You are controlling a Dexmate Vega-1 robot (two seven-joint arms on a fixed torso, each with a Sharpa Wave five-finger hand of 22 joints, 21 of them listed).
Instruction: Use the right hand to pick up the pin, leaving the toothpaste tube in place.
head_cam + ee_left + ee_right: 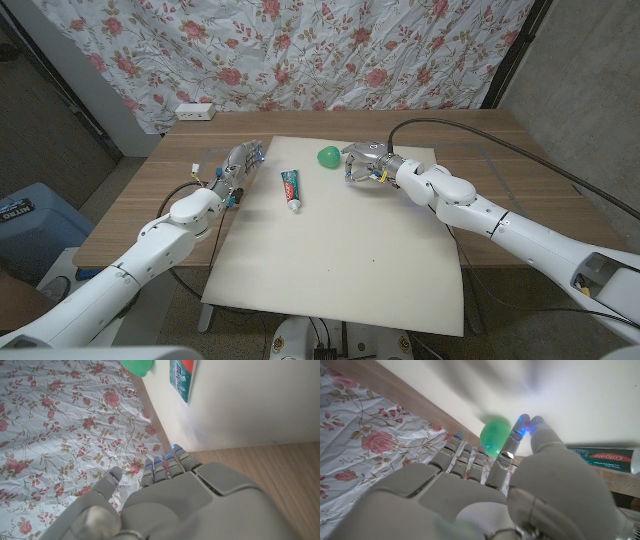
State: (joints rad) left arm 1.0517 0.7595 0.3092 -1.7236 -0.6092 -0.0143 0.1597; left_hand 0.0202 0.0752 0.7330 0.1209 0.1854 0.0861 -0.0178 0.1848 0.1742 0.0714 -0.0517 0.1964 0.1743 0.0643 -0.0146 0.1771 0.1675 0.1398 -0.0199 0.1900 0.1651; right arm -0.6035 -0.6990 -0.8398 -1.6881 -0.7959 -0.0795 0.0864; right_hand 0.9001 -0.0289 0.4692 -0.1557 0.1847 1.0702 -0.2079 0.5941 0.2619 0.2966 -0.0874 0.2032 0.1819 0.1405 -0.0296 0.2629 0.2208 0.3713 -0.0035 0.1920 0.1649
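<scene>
Your right robot hand (pixel 362 164) sits open just beside the green pin (pixel 328 156); the toothpaste tube (pixel 291 189) lies apart; left robot hand (pixel 240 166) open.

A wooden counter (pixel 520 165) carries a large cream mat (pixel 340 250). A white power strip (pixel 194 111) lies at the counter's far corner. A floral curtain (pixel 300 50) hangs behind it, and a blue container (pixel 25 225) stands on the floor.
</scene>
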